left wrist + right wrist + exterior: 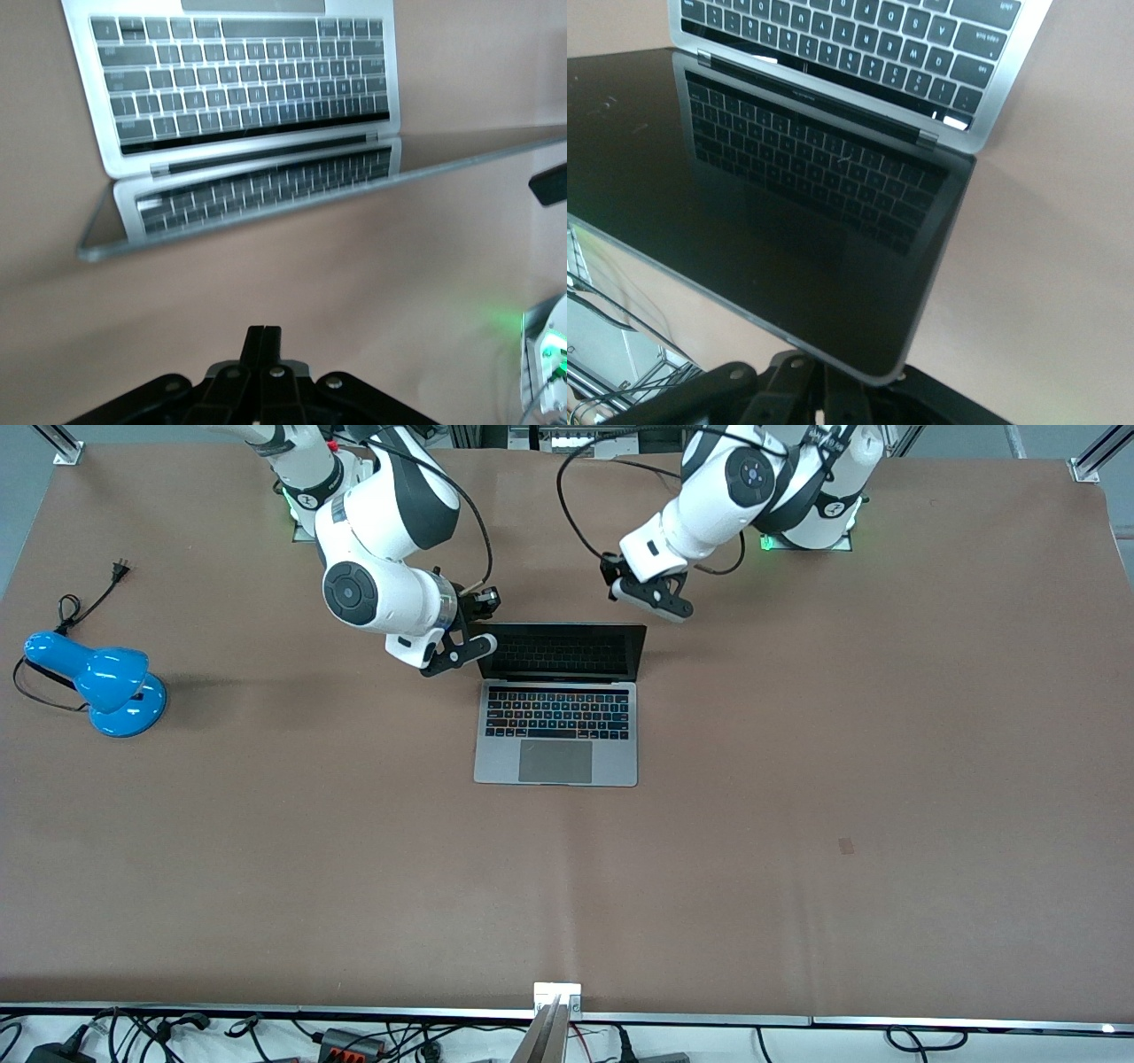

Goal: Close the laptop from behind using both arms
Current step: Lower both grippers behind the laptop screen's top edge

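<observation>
The open laptop sits mid-bench. The right gripper, jaws pressed together, is at the screen's upper corner. The left gripper, jaws pressed together, hovers clear of the lid. A blue desk lamp stands well apart.

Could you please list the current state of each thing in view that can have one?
laptop: open, screen upright and dark, flat on the table.
right gripper: shut, at the top corner of the laptop's lid toward the right arm's end.
left gripper: shut, above the table, just clear of the lid.
blue desk lamp: unplugged, its plug lying loose on the table.
</observation>
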Controlling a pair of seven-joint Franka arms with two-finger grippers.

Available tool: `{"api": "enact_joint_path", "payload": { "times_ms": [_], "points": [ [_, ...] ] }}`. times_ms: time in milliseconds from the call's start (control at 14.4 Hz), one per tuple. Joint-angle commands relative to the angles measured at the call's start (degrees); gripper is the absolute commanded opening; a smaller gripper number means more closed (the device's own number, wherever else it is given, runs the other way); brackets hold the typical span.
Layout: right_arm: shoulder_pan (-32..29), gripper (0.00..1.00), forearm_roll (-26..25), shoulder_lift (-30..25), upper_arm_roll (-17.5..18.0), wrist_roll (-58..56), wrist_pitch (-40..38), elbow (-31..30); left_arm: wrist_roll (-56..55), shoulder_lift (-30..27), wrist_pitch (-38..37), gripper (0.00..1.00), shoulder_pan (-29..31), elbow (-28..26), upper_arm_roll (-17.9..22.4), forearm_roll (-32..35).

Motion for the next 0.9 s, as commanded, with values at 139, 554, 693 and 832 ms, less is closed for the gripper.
{"api": "enact_joint_path", "payload": {
  "times_ms": [139, 554, 693, 832],
  "points": [
    [0.9, 0.0, 0.91, 2.9, -0.41, 0.31, 2.69, 2.59, 11.76, 7.36, 9.71, 0.01, 3.7, 1.31, -0.26, -0.7],
    [-0.15, 0.0, 0.47, 7.2, -0.85, 0.31, 2.96, 8.55, 17.94, 16.23, 12.28, 0.01, 6.43, 8.06, 0.0, -0.88],
    [-0.24, 0.0, 0.38, 9.66, -1.02, 0.31, 2.96, 11.28, 17.85, 19.05, 12.28, 0.01, 6.43, 10.96, 0.0, -0.88],
    [-0.33, 0.0, 0.29, 11.07, -1.81, 0.31, 2.96, 13.3, 17.94, 20.99, 12.54, 0.01, 6.25, 12.81, 1.31, -0.7]
  ]
}}
